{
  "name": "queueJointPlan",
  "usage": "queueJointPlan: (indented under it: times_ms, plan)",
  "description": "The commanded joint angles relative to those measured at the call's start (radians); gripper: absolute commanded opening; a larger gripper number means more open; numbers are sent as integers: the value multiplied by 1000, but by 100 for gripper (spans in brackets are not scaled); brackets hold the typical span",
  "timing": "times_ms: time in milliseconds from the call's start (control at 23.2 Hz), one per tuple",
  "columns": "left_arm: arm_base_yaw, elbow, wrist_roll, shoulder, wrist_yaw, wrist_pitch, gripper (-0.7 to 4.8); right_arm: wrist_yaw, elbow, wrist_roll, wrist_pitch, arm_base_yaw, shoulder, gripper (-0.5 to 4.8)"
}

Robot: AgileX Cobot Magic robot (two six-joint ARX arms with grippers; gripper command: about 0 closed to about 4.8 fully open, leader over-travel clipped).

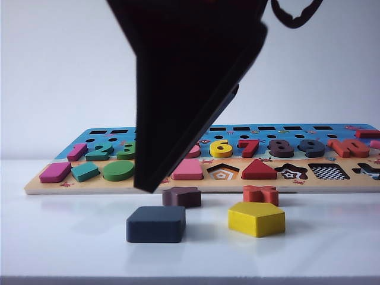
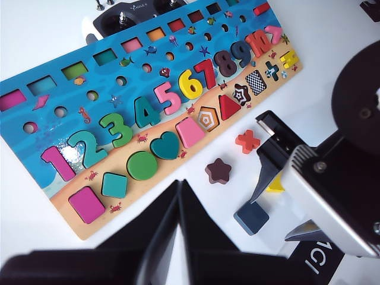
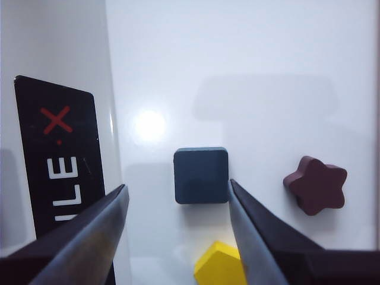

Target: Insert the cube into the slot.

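Note:
The cube (image 3: 201, 175), a flat dark navy square block, lies on the white table in front of the puzzle board (image 1: 35, 185). My right gripper (image 3: 176, 187) hangs over it, open, with the cube between the fingers and close to one fingertip (image 3: 233, 187). The slot (image 1: 329, 171), a square recess with a checkerboard floor, is near the right end of the board's front row. My left gripper (image 2: 180, 185) is shut and empty, held high near the board's front edge. In the exterior view the cube (image 1: 155, 224) sits just below the tip of a large dark arm part (image 1: 184, 89).
A yellow pentagon block (image 1: 256, 218) lies right of the cube. A dark-brown star block (image 1: 181, 196) and a red cross block (image 1: 260, 194) lie between them and the board. A black strip with lettering (image 3: 59, 166) runs beside the cube. A controller (image 2: 127, 15) sits behind the board.

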Motion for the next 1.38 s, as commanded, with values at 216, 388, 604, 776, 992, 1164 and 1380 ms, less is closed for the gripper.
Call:
queueJointPlan:
  times_ms: [216, 388, 604, 776, 992, 1164, 1380]
  plan:
    - [1, 3, 4, 0, 6, 20, 10, 3, 5, 11, 17, 1, 25, 306]
    - [2, 3, 5, 0, 5, 19, 10, 3, 5, 14, 19, 1, 42, 307]
    - [2, 3, 5, 0, 6, 20, 10, 4, 5, 14, 26, 0, 64, 316]
    - [1, 3, 5, 0, 5, 19, 10, 42, 5, 14, 66, 0, 64, 315]
    - [1, 3, 5, 0, 6, 19, 10, 41, 5, 14, 63, 0, 64, 315]
    - [1, 3, 5, 0, 5, 20, 10, 40, 5, 14, 36, 0, 64, 315]
    - [1, 3, 5, 0, 6, 19, 10, 40, 4, 14, 30, 0, 64, 314]
